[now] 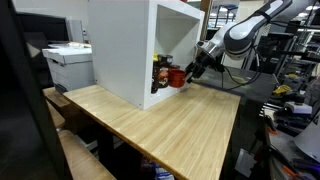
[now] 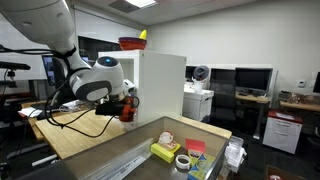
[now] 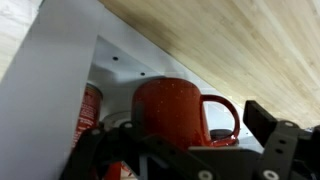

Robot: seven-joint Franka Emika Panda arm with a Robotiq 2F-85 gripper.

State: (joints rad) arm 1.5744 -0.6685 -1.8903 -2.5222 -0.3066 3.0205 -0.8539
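Note:
A red speckled mug (image 3: 170,110) stands at the mouth of a white open-fronted box (image 3: 50,90), handle to the right in the wrist view. My gripper (image 3: 178,135) is open, with the mug between its fingers. The right finger (image 3: 265,122) stands clear of the handle. In both exterior views the gripper (image 1: 192,70) (image 2: 128,102) reaches to the box's (image 1: 130,45) (image 2: 160,85) open side, where the mug (image 1: 176,77) (image 2: 126,113) sits on the box's floor. The left finger's contact is hidden.
A red can-like object (image 3: 92,105) and dark items (image 1: 158,74) sit deeper in the box. A red bowl (image 2: 130,43) rests on the box's top. A white lidded storage box (image 1: 68,62) stands behind the table. A tray with tape rolls and a small cup (image 2: 180,152) lies in the foreground.

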